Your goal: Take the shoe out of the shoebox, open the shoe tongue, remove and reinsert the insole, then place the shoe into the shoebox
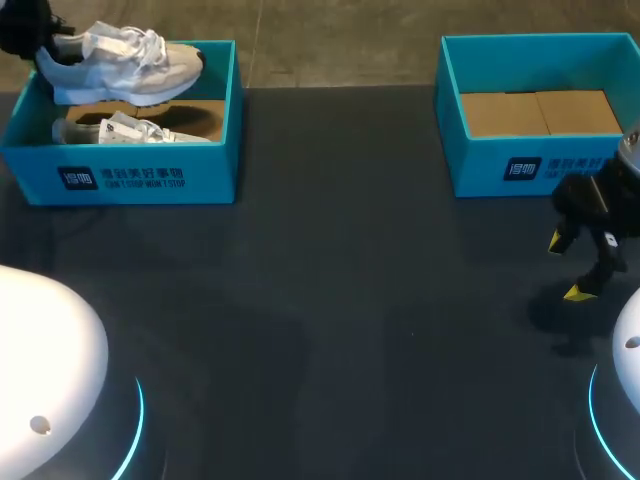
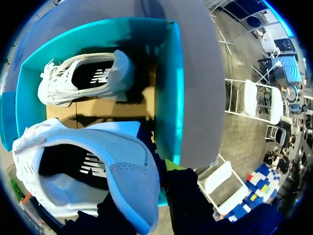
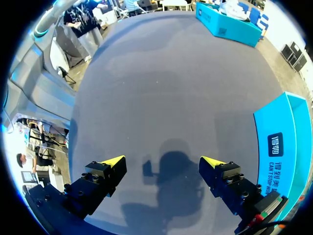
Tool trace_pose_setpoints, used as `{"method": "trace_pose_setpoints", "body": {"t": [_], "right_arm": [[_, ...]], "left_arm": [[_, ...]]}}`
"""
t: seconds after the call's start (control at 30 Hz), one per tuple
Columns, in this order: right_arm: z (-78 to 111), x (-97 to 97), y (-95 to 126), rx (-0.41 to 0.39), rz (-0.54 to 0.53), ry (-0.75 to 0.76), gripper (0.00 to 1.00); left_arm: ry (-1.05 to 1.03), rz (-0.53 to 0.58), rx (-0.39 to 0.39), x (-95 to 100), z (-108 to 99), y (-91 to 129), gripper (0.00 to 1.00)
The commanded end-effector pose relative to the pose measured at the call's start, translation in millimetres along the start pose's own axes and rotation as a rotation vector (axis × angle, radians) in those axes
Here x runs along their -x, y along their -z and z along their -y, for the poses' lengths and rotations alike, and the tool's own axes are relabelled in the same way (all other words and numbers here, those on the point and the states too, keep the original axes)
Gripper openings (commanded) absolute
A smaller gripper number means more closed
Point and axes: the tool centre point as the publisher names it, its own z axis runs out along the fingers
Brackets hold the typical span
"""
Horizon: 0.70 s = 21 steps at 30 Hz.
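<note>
Our left jaws pinch the shoe (image 1: 120, 62) over the shoebox (image 1: 120, 175) at the counter's (image 1: 330, 280) far-left corner; our right jaws hang spread.

Robot lab test bench — dark table (image 1: 340, 300), left shoebox (image 1: 150, 178) and right shoebox (image 1: 490, 160) staged on it — white ring-lit arm bases (image 1: 45, 370).
</note>
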Motion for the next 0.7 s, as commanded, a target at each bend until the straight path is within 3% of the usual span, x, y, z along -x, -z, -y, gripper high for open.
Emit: {"method": "trace_pose_setpoints", "body": {"t": [0.03, 0.7], "right_arm": [[-0.4, -0.5, -0.3, -0.003, 0.001, -0.001, 1.00], [-0.4, -0.5, -0.3, -0.003, 0.001, -0.001, 1.00]], "left_arm": [[0.001, -0.009, -0.002, 5.6, 0.1, -8.5, 0.00], [0.031, -0.051, -0.031, 16.5, -11.5, -38.9, 0.00]]}}
